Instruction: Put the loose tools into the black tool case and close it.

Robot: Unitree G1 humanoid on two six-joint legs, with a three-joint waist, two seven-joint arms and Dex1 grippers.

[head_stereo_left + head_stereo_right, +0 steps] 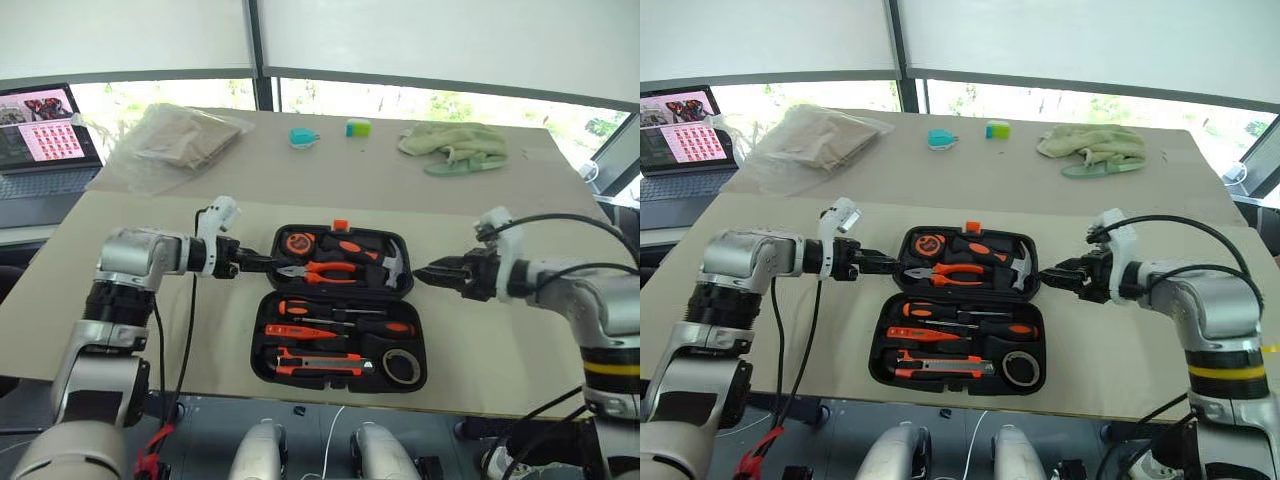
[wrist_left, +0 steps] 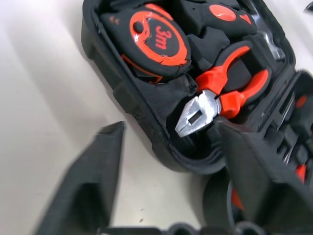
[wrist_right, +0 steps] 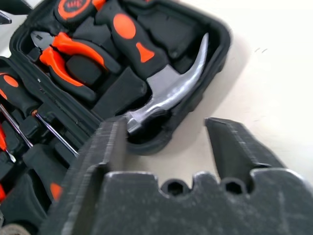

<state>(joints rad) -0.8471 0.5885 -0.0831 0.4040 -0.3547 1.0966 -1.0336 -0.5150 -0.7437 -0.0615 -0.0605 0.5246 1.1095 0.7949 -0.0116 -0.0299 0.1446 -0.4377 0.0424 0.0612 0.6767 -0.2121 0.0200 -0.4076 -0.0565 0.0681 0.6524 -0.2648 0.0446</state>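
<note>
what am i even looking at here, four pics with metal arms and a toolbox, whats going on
It is a two-armed humanoid robot at a table. The two wide pictures come from cameras in its head, looking down; the two close-ups come from cameras on its wrists, looking along the black fingers. On the table lies an open black tool case with screwdrivers, a utility knife, pliers, a hammer and a tape measure in its recesses. The left gripper and right gripper sit at the two ends of the far half, open, holding nothing. Farther back: a laptop, a plastic bag, a green cloth.
</note>
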